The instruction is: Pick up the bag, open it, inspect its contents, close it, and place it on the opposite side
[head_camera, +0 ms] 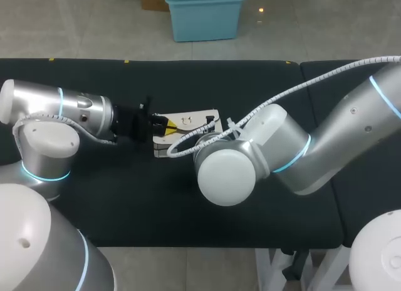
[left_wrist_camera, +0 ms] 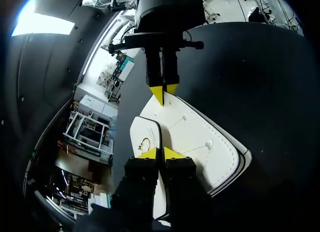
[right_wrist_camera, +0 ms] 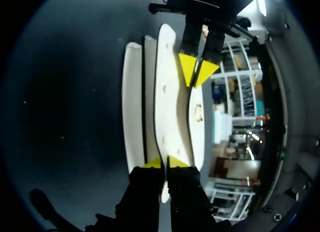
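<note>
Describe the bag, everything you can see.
The bag is white, leather-like and flat, with stitched edges, small studs and a metal ring on its flap. The left gripper is at the flap's edge and the right gripper pinches one end of the bag over the black table. Whether it rests on the table is unclear.

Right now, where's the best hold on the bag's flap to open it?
Likely the flap at its rounded free end, coming in from the left gripper's side: there it stands slightly off the bag, leaving a lip to pinch.
</note>
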Robot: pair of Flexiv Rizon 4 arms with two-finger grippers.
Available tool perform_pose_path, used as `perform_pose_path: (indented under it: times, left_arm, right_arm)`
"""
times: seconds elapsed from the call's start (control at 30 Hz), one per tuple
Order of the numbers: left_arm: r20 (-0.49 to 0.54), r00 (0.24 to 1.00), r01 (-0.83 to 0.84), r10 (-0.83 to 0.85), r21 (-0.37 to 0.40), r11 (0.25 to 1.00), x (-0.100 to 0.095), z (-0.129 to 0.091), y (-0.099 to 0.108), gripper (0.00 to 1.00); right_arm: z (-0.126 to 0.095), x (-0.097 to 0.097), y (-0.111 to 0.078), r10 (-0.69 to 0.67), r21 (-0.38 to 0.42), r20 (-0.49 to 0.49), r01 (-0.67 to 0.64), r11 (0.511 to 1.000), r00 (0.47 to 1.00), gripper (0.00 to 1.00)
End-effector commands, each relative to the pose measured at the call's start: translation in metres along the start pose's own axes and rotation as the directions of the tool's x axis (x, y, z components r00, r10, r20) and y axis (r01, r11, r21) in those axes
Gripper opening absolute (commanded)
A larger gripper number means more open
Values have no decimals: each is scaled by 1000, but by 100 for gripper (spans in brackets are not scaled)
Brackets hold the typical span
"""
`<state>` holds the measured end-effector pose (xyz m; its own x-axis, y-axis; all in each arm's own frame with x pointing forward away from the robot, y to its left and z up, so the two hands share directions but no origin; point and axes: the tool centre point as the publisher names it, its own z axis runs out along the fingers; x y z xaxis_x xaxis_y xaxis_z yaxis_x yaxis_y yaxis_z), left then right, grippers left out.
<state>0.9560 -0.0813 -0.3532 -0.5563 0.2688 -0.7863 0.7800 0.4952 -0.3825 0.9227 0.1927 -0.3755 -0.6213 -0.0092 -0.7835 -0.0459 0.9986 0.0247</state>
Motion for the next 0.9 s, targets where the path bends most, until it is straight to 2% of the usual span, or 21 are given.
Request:
perform_pose_path:
  times: [0.03,0.07,0.13,0.17,0.23,0.27,0.33,0.4,0.43,0.53,0.63,0.9]
  left_arm:
    - [11,1000,8,-8,4,1000,1,-3,-1,26]
    - [10,1000,9,-9,1,1000,2,-4,-1,35]
    - [8,1000,14,-14,-6,1000,4,-3,1,40]
    - [9,1000,17,-17,-11,1000,4,-3,1,40]
    - [21,999,28,-27,-17,999,3,-4,2,36]
    - [23,999,28,-28,-16,999,2,-4,2,31]
    - [31,999,28,-28,-20,999,0,-5,2,14]
    - [35,999,28,-27,-21,999,-2,-5,2,11]
    - [38,999,27,-26,-25,999,-2,-5,2,0]
    - [49,998,41,-39,-38,998,-3,-2,3,0]
    - [40,997,73,-72,-16,997,-2,1,2,0]
    - [16,992,125,-125,5,992,11,11,0,0]
  right_arm:
    - [2,3,-2,1,-15,75,0,1000,997,0]
    - [2,3,-2,1,-15,75,0,1000,997,0]
    - [2,3,-2,1,-15,75,0,1000,997,0]
    - [2,3,-2,1,-15,75,0,1000,997,0]
    - [2,3,-2,1,-15,75,0,1000,997,0]
    - [2,3,-2,1,-15,75,0,1000,997,0]
    - [2,3,-2,1,-15,75,0,1000,997,0]
    - [2,3,-2,1,-15,75,0,1000,997,0]
    - [2,3,-2,1,-15,75,0,1000,997,0]
    - [2,3,-2,1,-15,75,0,1000,997,0]
    - [2,3,-2,1,-15,75,0,1000,997,0]
    - [2,3,-2,1,-15,75,0,1000,997,0]
